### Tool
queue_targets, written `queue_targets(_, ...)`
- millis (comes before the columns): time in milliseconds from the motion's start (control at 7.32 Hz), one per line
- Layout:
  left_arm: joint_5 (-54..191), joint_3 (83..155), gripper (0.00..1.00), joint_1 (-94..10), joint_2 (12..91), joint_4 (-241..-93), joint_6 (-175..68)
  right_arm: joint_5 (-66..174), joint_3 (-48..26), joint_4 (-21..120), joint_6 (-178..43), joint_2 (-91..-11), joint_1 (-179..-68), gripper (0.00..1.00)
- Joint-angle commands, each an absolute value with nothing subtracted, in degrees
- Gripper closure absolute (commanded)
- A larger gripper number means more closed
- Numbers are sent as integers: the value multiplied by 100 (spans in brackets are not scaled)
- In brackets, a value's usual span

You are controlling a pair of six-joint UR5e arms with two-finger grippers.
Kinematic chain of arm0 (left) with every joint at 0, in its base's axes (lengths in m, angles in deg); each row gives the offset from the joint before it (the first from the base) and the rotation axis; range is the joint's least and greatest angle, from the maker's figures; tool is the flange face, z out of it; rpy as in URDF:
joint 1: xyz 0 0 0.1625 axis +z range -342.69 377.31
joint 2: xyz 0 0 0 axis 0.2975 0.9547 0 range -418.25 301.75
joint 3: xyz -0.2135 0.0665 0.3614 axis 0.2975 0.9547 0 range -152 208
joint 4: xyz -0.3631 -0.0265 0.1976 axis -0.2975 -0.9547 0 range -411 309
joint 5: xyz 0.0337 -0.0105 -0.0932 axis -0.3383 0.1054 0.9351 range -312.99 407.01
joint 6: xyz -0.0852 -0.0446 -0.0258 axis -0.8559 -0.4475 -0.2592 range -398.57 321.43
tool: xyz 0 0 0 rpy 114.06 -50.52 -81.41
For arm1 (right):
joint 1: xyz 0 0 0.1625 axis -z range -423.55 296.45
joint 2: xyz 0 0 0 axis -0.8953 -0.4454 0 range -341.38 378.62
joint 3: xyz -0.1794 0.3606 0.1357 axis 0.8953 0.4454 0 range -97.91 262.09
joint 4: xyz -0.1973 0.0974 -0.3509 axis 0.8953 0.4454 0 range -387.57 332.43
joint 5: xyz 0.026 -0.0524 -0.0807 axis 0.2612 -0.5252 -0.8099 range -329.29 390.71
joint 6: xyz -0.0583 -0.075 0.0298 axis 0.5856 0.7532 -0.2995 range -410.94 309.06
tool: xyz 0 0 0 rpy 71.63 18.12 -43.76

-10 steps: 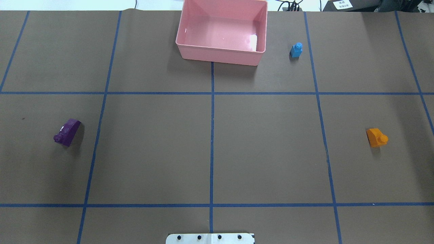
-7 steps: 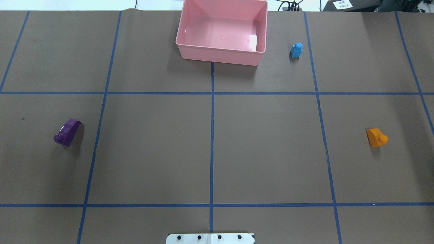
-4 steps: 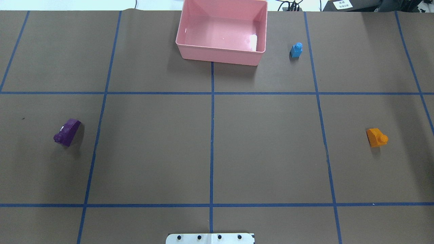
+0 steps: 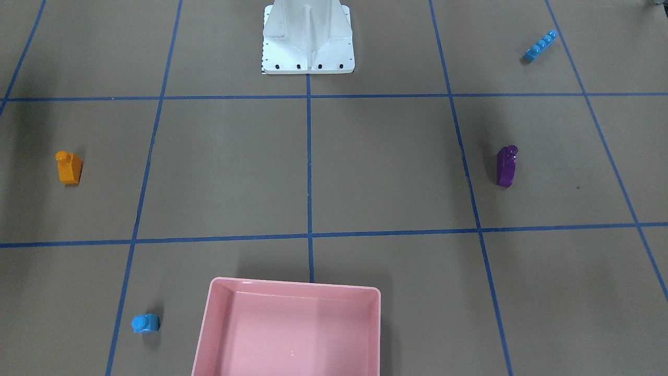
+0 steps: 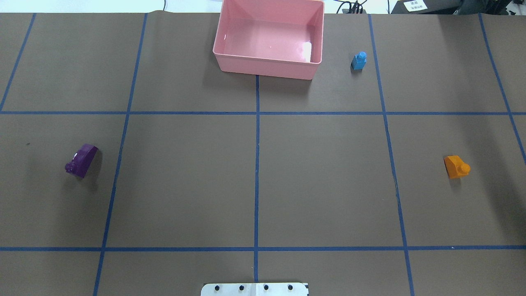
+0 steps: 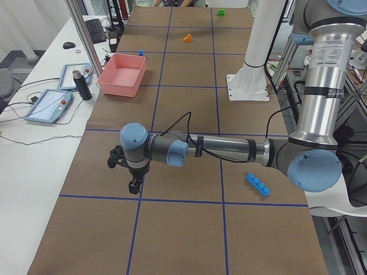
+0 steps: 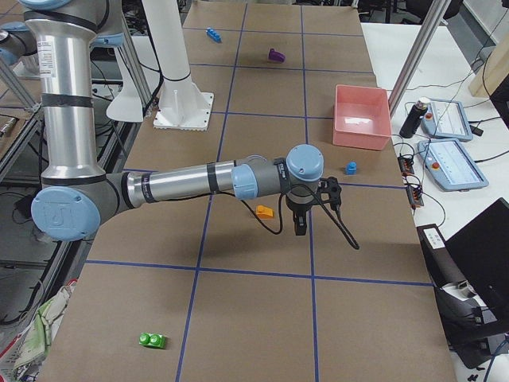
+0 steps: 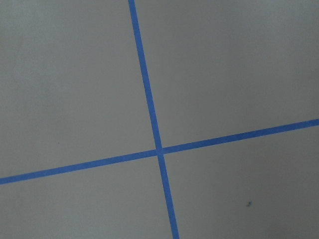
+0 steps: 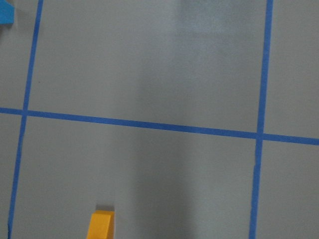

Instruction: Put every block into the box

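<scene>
Though dark purple, the sloped block catches a glossy white highlight.

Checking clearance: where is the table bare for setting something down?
The two middle squares are bare, bordered by the purple block, the orange block, the box and the robot base. Narrowest: between the box and the small blue block; nothing is really crowded.

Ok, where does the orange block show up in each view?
Front-facing: orange block at the left, mid-height.
Overhead: the block at the right, mid-height.
Exterior left: the block far off, top centre.
Exterior right: the block at the picture's centre.
Left wrist: not in it.
Right wrist: the block at the bottom edge, left of centre, cut off.
Shared landmark: the pink box, in all four exterior views.
</scene>
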State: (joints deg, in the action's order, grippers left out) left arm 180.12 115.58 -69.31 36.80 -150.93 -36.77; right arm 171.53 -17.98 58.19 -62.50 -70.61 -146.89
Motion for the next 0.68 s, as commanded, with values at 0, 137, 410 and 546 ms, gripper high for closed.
queue_targets(0,18016,11493,0,-6926,3597,-15480,-3961,16672,-1688,4405,-7986,-7147,-13769,0)
queue_targets(137,18025,11502,0,-6926,3597,-15480,-3953,16337,-1687,3980,-8734,-7173,-13321,0)
queue_targets(410,18025,11510,0,-6926,3649,-15480,-4014,16079,-1661,3659,-9110,-7305,-12520,0)
queue_targets(546,18034,11519,0,-6926,3675,-15472,-4032,16044,-1652,3668,-9110,-7401,-12360,0)
